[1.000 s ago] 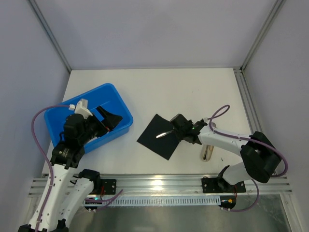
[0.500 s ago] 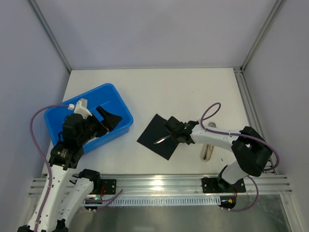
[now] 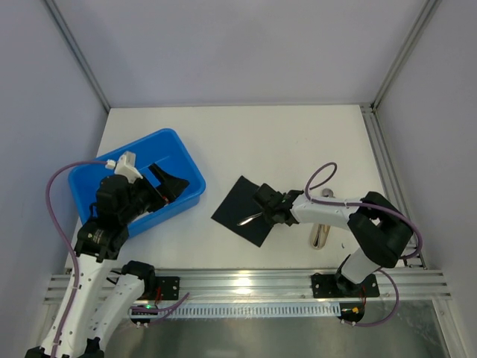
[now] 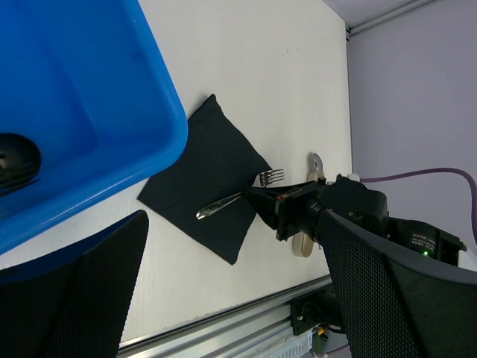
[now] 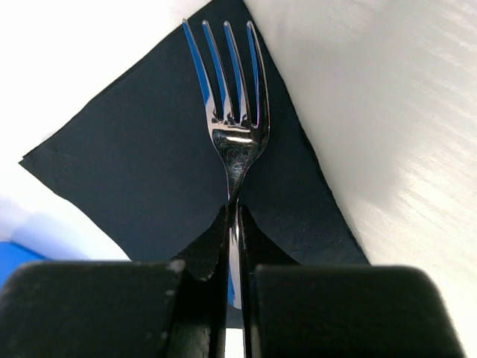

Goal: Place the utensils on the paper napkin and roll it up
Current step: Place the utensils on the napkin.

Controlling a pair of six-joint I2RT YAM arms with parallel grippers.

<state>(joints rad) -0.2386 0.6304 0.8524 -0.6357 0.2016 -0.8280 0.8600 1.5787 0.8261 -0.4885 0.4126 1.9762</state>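
Step in hand: laying cutlery. Right gripper [image 3: 268, 209] pinching handle of slim shiny silver metal fork [image 5: 235, 142], fork across thin matte black paper napkin square [image 3: 235, 200], tines near napkin corner. Left gripper [image 3: 168, 183] spread wide, well apart from napkin. Next, likely: lower, release fork flat.

So the napkin [image 3: 237, 203] is a matte black paper square. It lies flat and unrolled on the white table [image 3: 298, 142], turned like a diamond. The fork [image 5: 238, 145] is shiny silver with four tines. Its handle is pinched in the right gripper [image 5: 232, 224], and it sits low over the napkin with the tines near one corner. Can't tell if it's actually touching the paper.
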